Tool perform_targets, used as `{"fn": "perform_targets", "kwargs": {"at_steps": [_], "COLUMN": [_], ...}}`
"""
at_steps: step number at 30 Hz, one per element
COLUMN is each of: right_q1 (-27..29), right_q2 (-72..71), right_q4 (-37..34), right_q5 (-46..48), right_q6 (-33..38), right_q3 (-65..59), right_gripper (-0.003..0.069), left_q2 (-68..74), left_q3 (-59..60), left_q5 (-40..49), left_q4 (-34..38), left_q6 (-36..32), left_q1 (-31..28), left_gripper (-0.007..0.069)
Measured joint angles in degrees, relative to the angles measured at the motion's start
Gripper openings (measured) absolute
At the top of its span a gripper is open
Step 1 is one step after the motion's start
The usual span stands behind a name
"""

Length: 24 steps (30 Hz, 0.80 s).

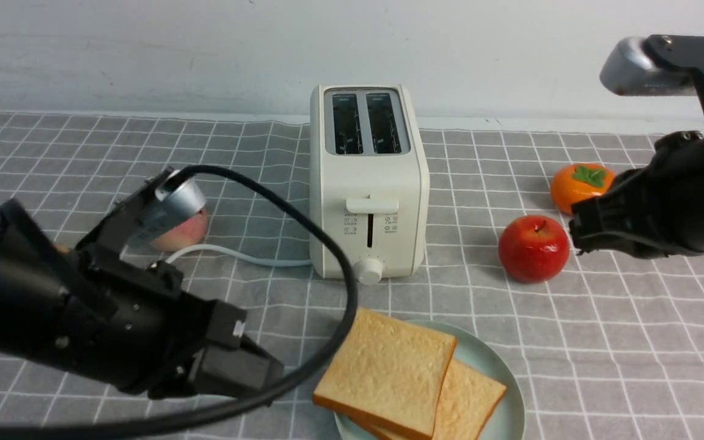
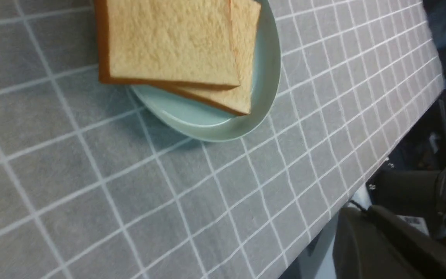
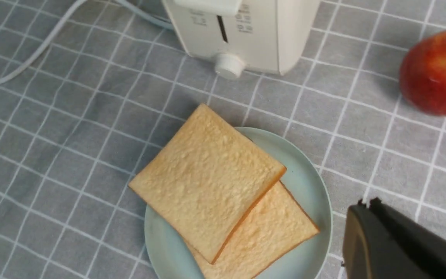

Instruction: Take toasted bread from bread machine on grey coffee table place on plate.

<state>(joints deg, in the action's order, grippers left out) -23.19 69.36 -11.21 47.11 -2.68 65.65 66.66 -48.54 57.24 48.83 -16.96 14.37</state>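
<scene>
Two toasted bread slices lie stacked and offset on the mint-green plate [image 1: 485, 362] at the front of the grey coffee table [image 1: 633, 342]: the top slice [image 1: 385, 373] overlaps the lower slice [image 1: 473, 398]. The cream bread machine [image 1: 367, 201] stands behind the plate, both slots empty. My left gripper [image 1: 266, 374] is shut and empty, raised and left of the plate. My right gripper [image 1: 575, 235] is shut and empty, raised beside the apple. The left wrist view shows the slices [image 2: 168, 42] on the plate [image 2: 207, 126]. The right wrist view shows the slices [image 3: 207, 178], the plate [image 3: 308, 174] and the bread machine [image 3: 246, 31].
A red apple [image 1: 533, 247] and an orange fruit [image 1: 579, 183] sit right of the bread machine. A peach [image 1: 184, 232] lies to its left by the white cord [image 1: 236, 253]. The table's near edge [image 2: 362, 170] is close to the plate.
</scene>
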Motion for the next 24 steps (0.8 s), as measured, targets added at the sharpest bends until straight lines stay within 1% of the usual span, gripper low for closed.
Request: {"fn": "perform_targets", "kwargs": {"at_steps": [2, 5, 8, 10, 11, 12, 13, 14, 16, 17, 18, 19, 21, 22, 23, 24], "right_q1": [0.00, 0.00, 0.00, 0.00, 0.00, 0.00, 0.00, 0.00, 0.00, 0.00, 0.00, 0.00, 0.00, 0.00, 0.00, 0.00], "right_q2": [-1.54, -5.09, -9.74, -12.72, -14.25, -14.25, -17.17, -17.49, -21.91, -22.62, -25.57, -25.96, -31.25, -31.25, -32.91, -35.29], "right_q4": [-0.13, -0.57, -2.73, -4.98, -5.82, -6.10, -6.55, -6.50, -4.91, -4.66, -2.96, -2.96, 0.26, 0.26, 1.76, 4.10], "right_q5": [-2.53, -11.81, -27.61, -36.84, -39.49, -40.62, -43.26, -43.39, -42.65, -42.46, -39.80, -39.80, -34.87, -34.87, -33.40, -32.67], "right_q6": [-0.94, -1.18, -1.30, -1.30, -1.30, -1.30, -1.30, -1.30, -0.02, 0.12, 1.21, 1.21, 2.18, 2.18, 2.31, 2.68], "right_q3": [-1.74, -6.81, -15.61, -21.87, -24.82, -25.39, -30.02, -30.49, -35.57, -35.88, -38.12, -38.32, -40.42, -40.42, -41.11, -41.89], "right_gripper": [-0.0019, -0.0019, -0.0019, -0.0019, -0.0019, -0.0019, -0.0019, -0.0019, -0.0018, -0.0018, -0.0018, -0.0018, -0.0016, -0.0016, -0.0016, -0.0016], "left_q2": [-4.49, -10.45, -17.82, -22.90, -25.53, -26.07, -29.83, -30.91, -38.22, -38.78, -43.68, -44.19, -50.12, -50.48, -52.11, -53.72], "left_q3": [0.05, 0.05, 0.55, 1.20, 1.44, 1.52, 1.81, 1.81, 2.08, 2.08, 2.27, 2.27, 2.34, 2.38, 2.50, 3.15], "left_q5": [-0.30, -0.66, 0.53, 2.63, 3.89, 4.12, 6.02, 6.26, 8.85, 8.85, 9.70, 9.75, 9.81, 9.69, 9.30, 7.49], "left_q4": [-6.52, -14.50, -22.94, -27.78, -29.69, -30.00, -31.65, -31.94, -32.18, -32.18, -32.18, -32.18, -32.97, -33.30, -34.14, -36.55], "left_q6": [6.50, 16.12, 27.22, 31.72, 33.44, 33.44, 35.92, 36.45, 39.59, 39.75, 40.66, 40.66, 40.88, 40.88, 40.93, 40.93], "left_q1": [0.16, 0.16, 0.16, 0.16, 0.16, 0.16, 0.16, 0.16, 0.16, 0.16, 0.16, 0.16, 0.16, 0.16, 0.16, 0.16], "left_gripper": [-0.0014, -0.0014, -0.0014, -0.0014, -0.0014, -0.0014, -0.0014, -0.0014, -0.0014, -0.0014, -0.0014, -0.0014, -0.0014, -0.0014, -0.0014, -0.0014]}}
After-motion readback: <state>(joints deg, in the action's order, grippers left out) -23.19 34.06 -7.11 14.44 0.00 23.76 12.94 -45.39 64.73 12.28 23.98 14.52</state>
